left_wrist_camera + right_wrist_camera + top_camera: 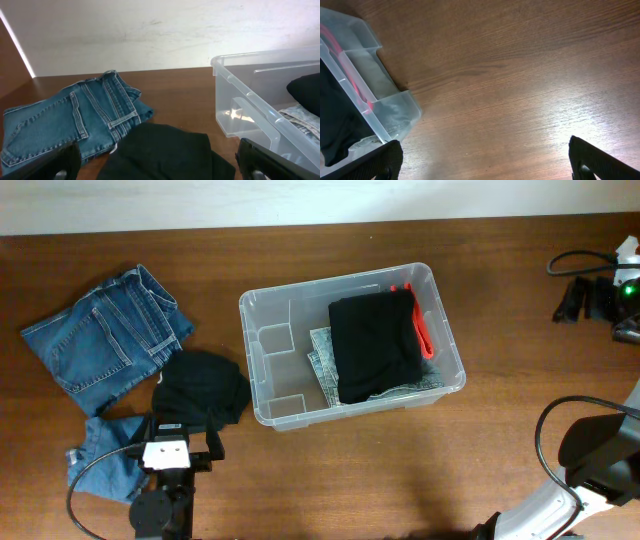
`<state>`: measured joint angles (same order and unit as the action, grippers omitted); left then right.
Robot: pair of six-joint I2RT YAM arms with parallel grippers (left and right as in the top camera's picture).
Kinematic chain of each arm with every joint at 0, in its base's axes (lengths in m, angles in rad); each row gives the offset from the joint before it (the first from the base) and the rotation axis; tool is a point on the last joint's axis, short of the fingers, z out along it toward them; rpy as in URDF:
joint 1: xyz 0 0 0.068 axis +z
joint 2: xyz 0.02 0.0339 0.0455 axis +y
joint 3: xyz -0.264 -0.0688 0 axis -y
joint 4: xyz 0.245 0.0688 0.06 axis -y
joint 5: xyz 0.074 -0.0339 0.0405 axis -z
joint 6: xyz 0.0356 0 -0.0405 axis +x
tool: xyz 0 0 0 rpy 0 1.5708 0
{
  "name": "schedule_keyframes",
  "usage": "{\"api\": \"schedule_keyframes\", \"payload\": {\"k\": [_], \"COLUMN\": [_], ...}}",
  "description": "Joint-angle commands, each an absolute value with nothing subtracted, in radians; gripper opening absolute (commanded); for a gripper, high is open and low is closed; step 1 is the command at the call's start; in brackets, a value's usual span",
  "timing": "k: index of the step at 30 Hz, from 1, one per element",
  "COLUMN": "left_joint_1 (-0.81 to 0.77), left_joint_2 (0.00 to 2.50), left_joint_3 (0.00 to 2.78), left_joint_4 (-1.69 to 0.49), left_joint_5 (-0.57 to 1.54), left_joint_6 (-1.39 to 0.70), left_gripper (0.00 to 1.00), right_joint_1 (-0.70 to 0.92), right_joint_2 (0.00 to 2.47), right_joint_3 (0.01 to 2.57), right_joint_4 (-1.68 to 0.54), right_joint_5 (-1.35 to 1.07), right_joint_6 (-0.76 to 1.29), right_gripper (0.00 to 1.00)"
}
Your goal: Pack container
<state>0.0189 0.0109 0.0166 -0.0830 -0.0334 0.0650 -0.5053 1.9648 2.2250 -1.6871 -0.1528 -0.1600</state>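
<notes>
The clear plastic container (pixel 336 281) stands mid-table. It holds a folded black garment (pixel 375 345), a grey patterned cloth (pixel 326 366) under it and something red (pixel 426 332) along its right wall. To its left a second black garment (pixel 203 385) lies on the table. My left gripper (pixel 185 435) hovers open at that garment's near edge. In the left wrist view the dark cloth (pixel 165 152) fills the space between the wide-apart fingers of the left gripper (pixel 160 164), with the container's wall (pixel 245 92) at right. My right gripper (pixel 485 160) is open over bare wood beside the container's corner (pixel 395 107).
Folded blue jeans (pixel 105 340) lie at far left, also seen in the left wrist view (pixel 75 120). Another denim piece (pixel 105 458) lies near the front left edge. My right gripper and its black cable hover at back right. The right arm (pixel 595 455) rises at front right.
</notes>
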Motion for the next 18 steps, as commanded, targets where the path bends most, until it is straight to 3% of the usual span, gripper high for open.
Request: {"api": "schedule_keyframes", "payload": {"k": [1, 6, 11, 14, 18], "left_joint_1": [0.02, 0.02, 0.02, 0.02, 0.02], "left_joint_2": [0.007, 0.007, 0.007, 0.026, 0.224], "left_joint_3": [0.009, 0.009, 0.074, 0.229, 0.605], "left_joint_4": [-0.081, -0.06, 0.165, 0.006, -0.434], "left_joint_5": [-0.037, -0.047, 0.296, 0.294, 0.293], "left_joint_6": [0.084, 0.084, 0.065, -0.016, -0.015], "left_gripper": [1.0, 1.0, 1.0, 1.0, 1.0], "right_joint_1": [-0.505, -0.505, -0.505, -0.505, -0.505], "right_joint_2": [1.957, 1.957, 1.957, 1.957, 1.957], "right_joint_3": [2.226, 2.226, 2.226, 2.226, 2.226], "right_joint_4": [-1.687, -1.687, -1.687, -1.687, -1.687], "right_joint_5": [-0.142, -0.142, -0.142, -0.142, -0.142], "right_joint_6": [-0.16, -0.16, -0.16, -0.16, -0.16], "right_gripper": [0.98, 0.98, 0.99, 0.98, 0.98]}}
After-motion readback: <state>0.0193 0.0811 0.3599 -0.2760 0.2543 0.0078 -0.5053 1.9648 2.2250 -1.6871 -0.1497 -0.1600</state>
